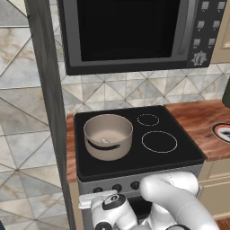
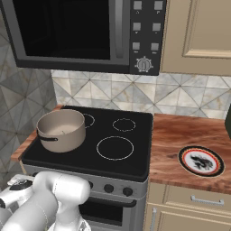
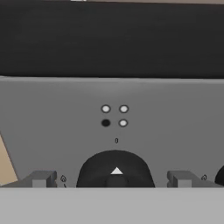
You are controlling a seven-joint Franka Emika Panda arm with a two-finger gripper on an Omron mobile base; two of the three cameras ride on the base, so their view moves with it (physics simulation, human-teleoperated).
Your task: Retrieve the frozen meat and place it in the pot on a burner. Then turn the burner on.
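Observation:
The beige pot (image 1: 108, 150) stands on the front left zone of the black glass stove top (image 1: 134, 157), so the burner beneath it is hidden. Inside lies the small pale frozen meat (image 1: 104, 140), which also shows in the pot (image 2: 61, 135) as a light speck (image 2: 63, 131). My gripper (image 1: 96, 199) is low, in front of the stove's grey control panel (image 3: 113, 96). It is open, with a dark round knob (image 3: 115, 170) centred between its fingers (image 3: 41, 179), which stand clear of the knob on both sides. Above the knob, four small dots (image 3: 114, 115) mark the zone.
A large white ring (image 1: 159, 141) and a small white ring (image 1: 148, 119) mark the stove's right side. More knobs (image 2: 108, 188) line the panel. A black microwave (image 1: 130, 31) hangs overhead. A patterned plate (image 2: 201, 161) lies on the wooden counter (image 2: 180, 135) to the right. A dark post (image 1: 49, 103) borders the left.

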